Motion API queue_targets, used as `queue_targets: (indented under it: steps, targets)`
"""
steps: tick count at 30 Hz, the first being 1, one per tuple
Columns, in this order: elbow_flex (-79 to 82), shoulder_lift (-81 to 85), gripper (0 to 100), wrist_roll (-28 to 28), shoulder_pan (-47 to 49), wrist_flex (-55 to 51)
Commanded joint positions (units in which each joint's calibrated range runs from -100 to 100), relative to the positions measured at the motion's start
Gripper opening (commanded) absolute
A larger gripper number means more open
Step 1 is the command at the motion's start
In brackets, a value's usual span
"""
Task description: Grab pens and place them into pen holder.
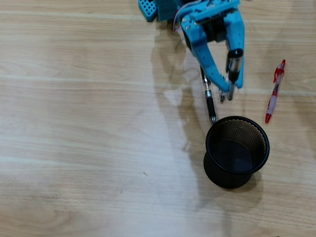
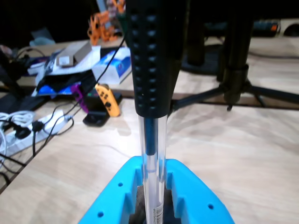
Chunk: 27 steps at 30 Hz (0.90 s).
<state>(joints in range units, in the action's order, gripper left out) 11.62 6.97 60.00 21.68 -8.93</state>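
Observation:
My blue gripper (image 1: pixel 231 86) is shut on a pen with a clear barrel and a black ribbed grip (image 1: pixel 234 63), held clear of the table near the black mesh pen holder (image 1: pixel 260 134). In the wrist view the pen (image 2: pixel 152 140) stands upright between the blue jaws (image 2: pixel 152 191). A second black pen (image 1: pixel 209 97) lies on the wood table to the left of the gripper, its tip near the holder's rim. A red pen (image 1: pixel 274 92) lies to the right of the gripper. The holder looks empty inside.
The arm's blue base (image 1: pixel 148 9) is at the top edge. In the wrist view a black tripod (image 2: pixel 236 79) stands behind the pen, with cables (image 2: pixel 28 128), an orange controller (image 2: pixel 105 97) and boxes on the far left of the table.

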Motion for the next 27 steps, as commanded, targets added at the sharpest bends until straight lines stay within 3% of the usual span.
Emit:
queue_targets:
  steps: [1, 18, 23, 27]
  targets:
    - [-1.31, -4.55, 2, -0.52, 1.51, 7.34]
    - [-3.84, -15.33, 3, -0.68, 1.78, 8.98]
    - [-3.84, -15.25, 19, -0.89, 2.15, 8.98]
    - [-3.84, -14.91, 21, -0.94, 2.24, 8.43]
